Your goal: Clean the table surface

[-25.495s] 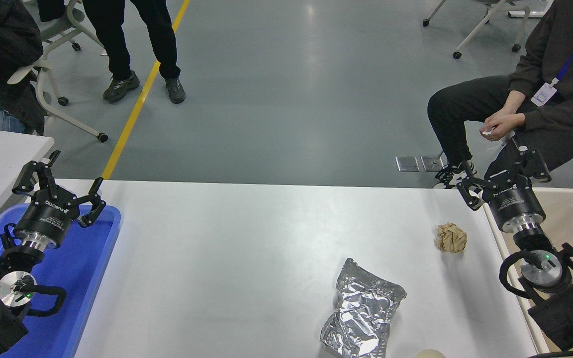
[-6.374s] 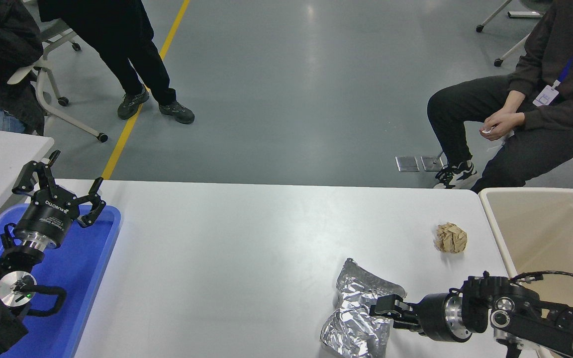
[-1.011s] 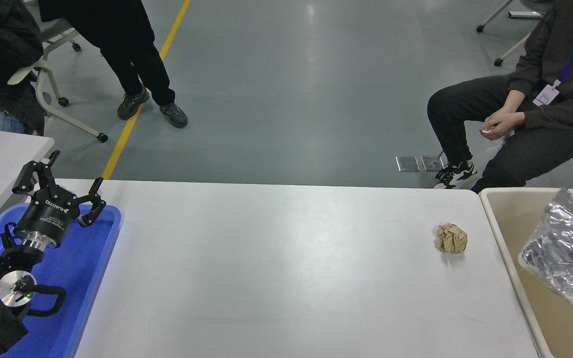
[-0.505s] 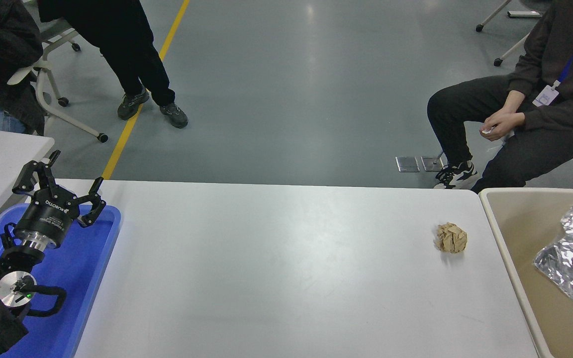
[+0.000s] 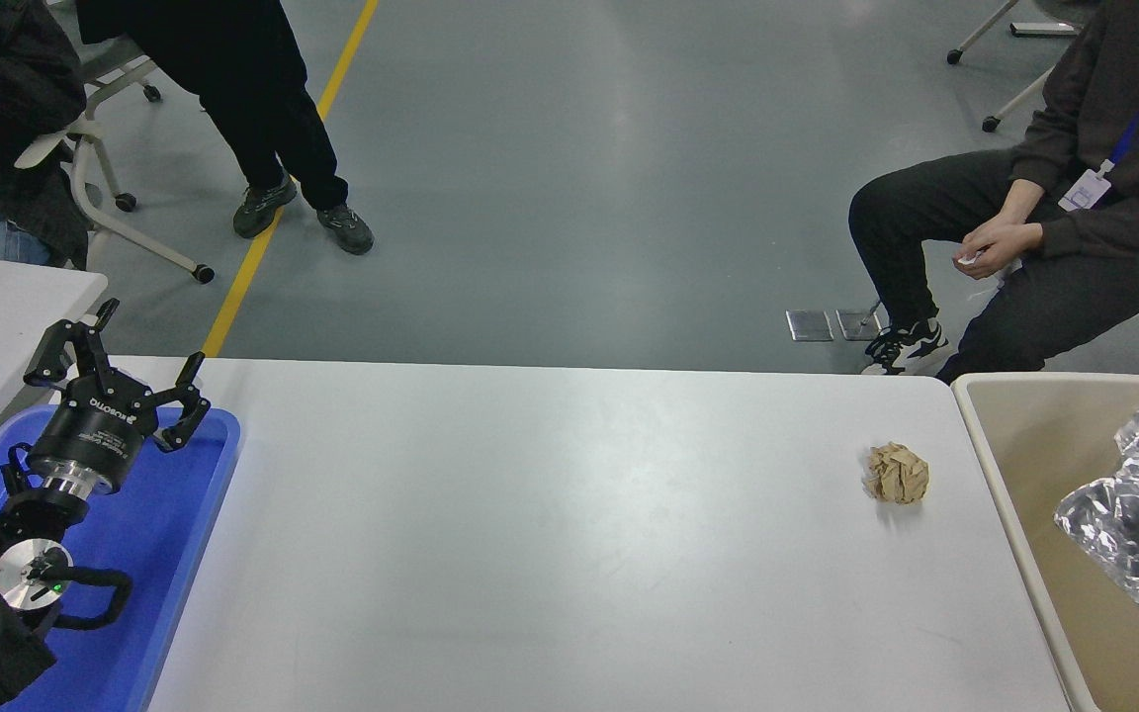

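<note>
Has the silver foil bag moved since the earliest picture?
Yes. The foil bag has gone from the white table rightward, past the crumpled paper ball, and is now over the beige bin.

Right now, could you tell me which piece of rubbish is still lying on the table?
The crumpled brown paper ball, near the table's right end. The foil bag is over the beige bin.

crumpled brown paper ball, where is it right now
In the head view the crumpled brown paper ball lies on the table surface at its right side, just left of the beige bin.
</note>
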